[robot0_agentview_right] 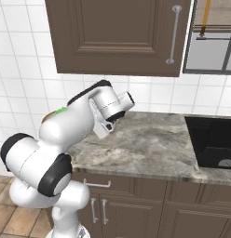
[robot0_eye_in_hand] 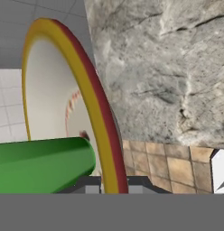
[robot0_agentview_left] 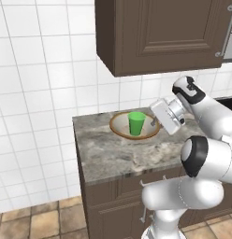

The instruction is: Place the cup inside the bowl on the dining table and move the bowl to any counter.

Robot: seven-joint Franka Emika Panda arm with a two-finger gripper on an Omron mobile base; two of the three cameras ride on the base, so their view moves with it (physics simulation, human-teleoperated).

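Cup (robot0_agentview_left: 136, 123) is sitting upright inside the bowl (robot0_agentview_left: 119, 127), and the bowl's on the counter (robot0_agentview_left: 108, 154) by the tiled wall (robot0_agentview_left: 38, 93) — looks fine from my end. My gripper (robot0_eye_in_hand: 114, 185) is at the bowl's right rim, fingers either side of it, pinching the rim as far as I can see.

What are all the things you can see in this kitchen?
Bowl: one, cream inside with a brown rim, on the counter near the wall.
Cup: one, green, standing upright inside the bowl.
Counter: one, grey-brown marble, over dark brown cabinets.
Wall cabinet: one, dark brown, above the counter.
Sink: one, black, set into the counter at the right.
Wall tiles: many, white, behind the counter.
Floor tiles: many, tan, below.
Gripper: one, dark fingers either side of the bowl's rim.
Arm: one, white with dark joints.
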